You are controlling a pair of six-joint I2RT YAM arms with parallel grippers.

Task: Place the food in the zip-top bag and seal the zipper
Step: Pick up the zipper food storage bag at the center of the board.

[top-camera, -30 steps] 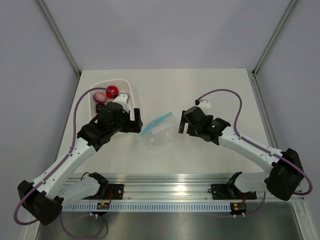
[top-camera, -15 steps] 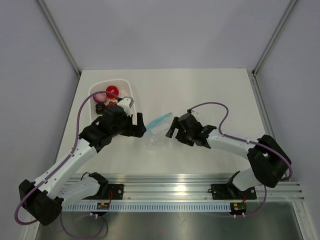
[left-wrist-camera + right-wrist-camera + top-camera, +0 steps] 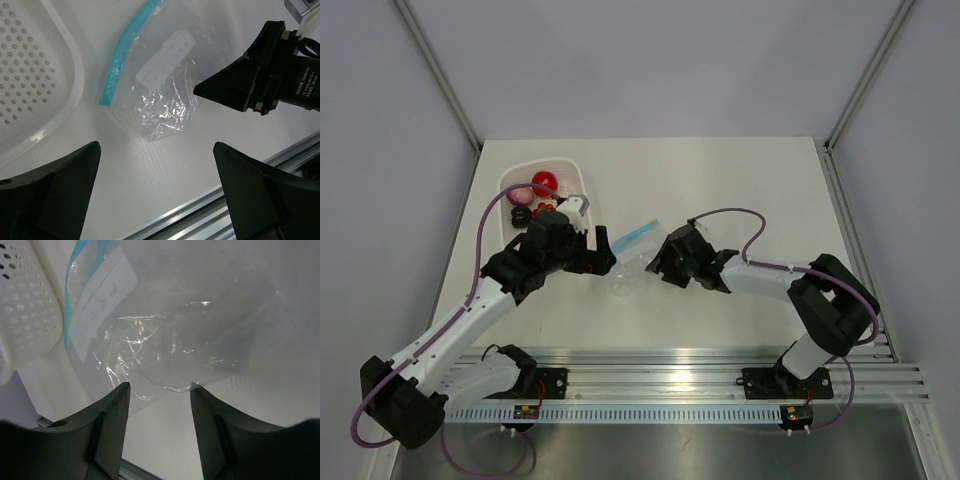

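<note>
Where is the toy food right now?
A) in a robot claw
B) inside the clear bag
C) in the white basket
C: the red piece and pink piece lie in the basket, while the bag is empty.

The white table (image 3: 720, 180) carries the zip-top bag (image 3: 165, 85) and a perforated basket (image 3: 35, 60).

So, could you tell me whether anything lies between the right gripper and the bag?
Nothing visible does. In the right wrist view, the crumpled edge of the bag lies directly in front of the open right gripper. The basket sits off to one side.
</note>
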